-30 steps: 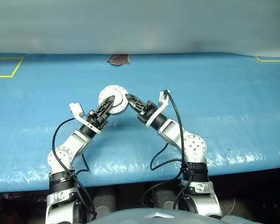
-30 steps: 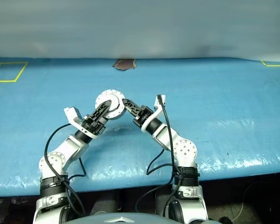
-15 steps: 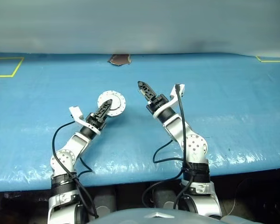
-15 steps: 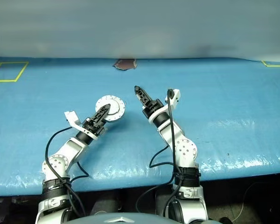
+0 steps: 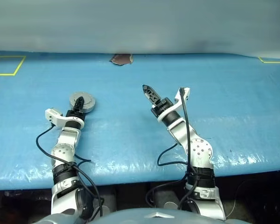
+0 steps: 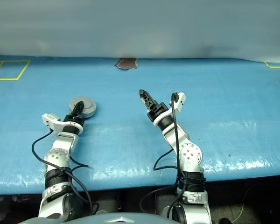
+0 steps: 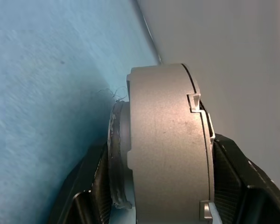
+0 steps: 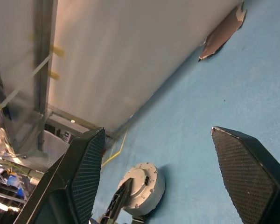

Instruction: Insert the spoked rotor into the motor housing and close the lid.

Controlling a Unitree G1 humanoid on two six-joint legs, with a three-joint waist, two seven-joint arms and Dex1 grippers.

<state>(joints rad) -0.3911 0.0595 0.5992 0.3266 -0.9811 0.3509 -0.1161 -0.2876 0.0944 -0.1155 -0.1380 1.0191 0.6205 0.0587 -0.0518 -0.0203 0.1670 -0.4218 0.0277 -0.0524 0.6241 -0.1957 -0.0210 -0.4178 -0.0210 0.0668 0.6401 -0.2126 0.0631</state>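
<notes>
Right gripper (image 5: pixel 148 90) let go, jaws now wide, empty. Left gripper (image 5: pixel 78 105) is releasing the closed motor housing (image 5: pixel 82 100) (lid shut), carried from centre to table's (image 5: pixel 233 102) 9 o'clock: assembly prob. done.

The bench (image 5: pixel 233 112) was covered by a blue, slightly wrinkled sheet that shone with glare along its near edge. Yellow tape outlines (image 5: pixel 4 65) marked rectangles near the far left corner and the far right corner (image 5: pixel 273 59). A brown torn patch (image 5: pixel 121 59) lay at the far edge, near its middle. Behind the far edge stood a plain pale grey wall (image 5: pixel 140 23). In the right wrist view, a metal frame (image 8: pixel 42 70) with yellow tags stood beyond the end of the wall.
</notes>
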